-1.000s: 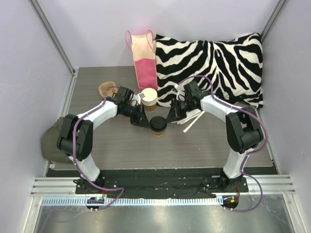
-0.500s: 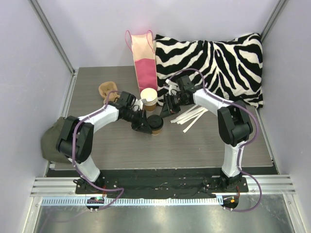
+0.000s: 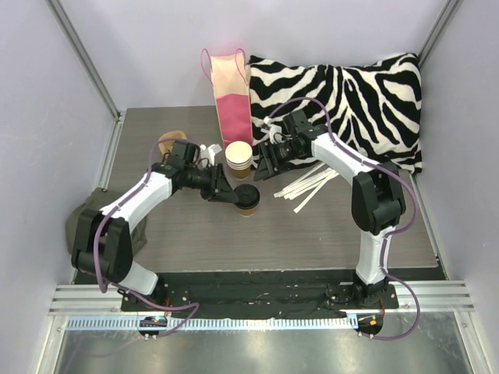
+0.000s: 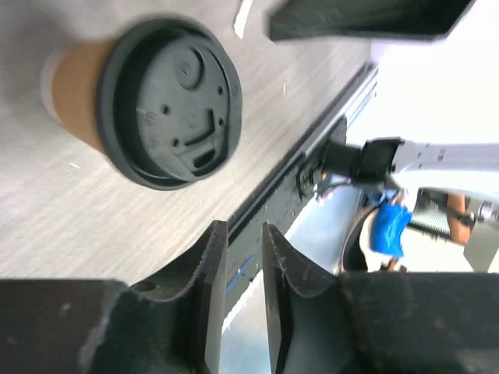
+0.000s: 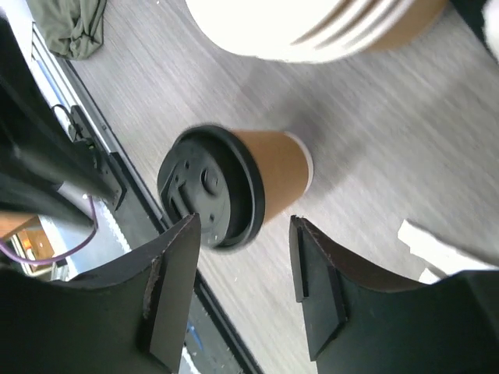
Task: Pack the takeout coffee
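A kraft-brown takeout coffee cup (image 3: 248, 204) stands on the table with a round black lid (image 3: 246, 193) on it. In the left wrist view the same cup (image 4: 72, 95) lies ahead of my left gripper (image 4: 243, 232), whose jaws stand a narrow gap apart with nothing between them. From above, the left gripper (image 3: 226, 194) sits just left of the cup without gripping it. My right gripper (image 5: 243, 227) is open and empty, a little back from the cup (image 5: 281, 167). From above, the right gripper (image 3: 262, 167) is beside a stack of cream-white cups (image 3: 239, 156).
A pink and cream paper bag (image 3: 231, 93) stands at the back beside a zebra-striped pillow (image 3: 343, 93). A tan pulp cup carrier (image 3: 168, 141) lies at the left. White sticks (image 3: 310, 185) lie right of the cups. A green cloth (image 3: 80, 226) hangs off the left table edge.
Both grippers have come off the lidded brown cup and their jaws have widened. The left gripper rose; the right moved up toward the cream stack.
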